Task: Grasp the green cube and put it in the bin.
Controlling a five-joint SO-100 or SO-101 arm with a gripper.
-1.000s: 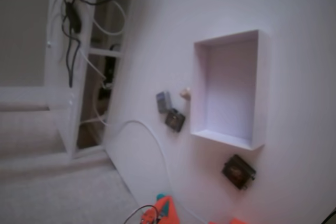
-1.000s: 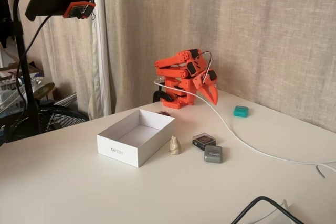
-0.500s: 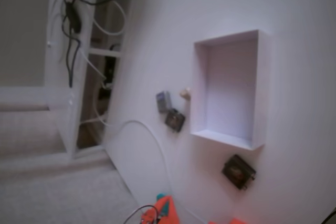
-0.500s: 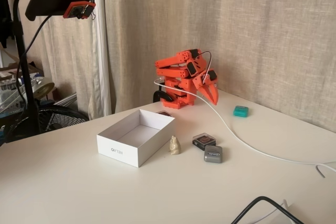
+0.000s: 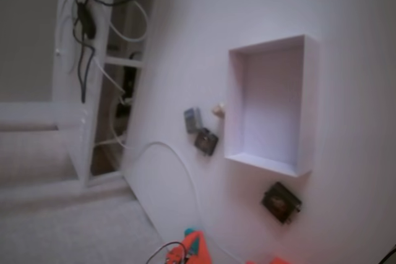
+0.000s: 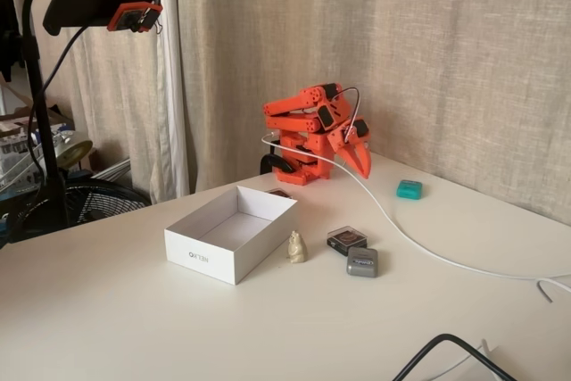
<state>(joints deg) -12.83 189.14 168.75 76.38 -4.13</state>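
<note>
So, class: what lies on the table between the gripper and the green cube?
In a fixed view, the gripper and the green cube have only bare table between them; the white cable runs just in front of that stretch.

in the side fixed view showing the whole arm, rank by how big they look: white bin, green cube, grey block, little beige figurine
1. the bin, by far the largest
2. the grey block
3. the green cube and the beige figurine look alike; the cube sits farther from the camera, so no ranking between them.
</note>
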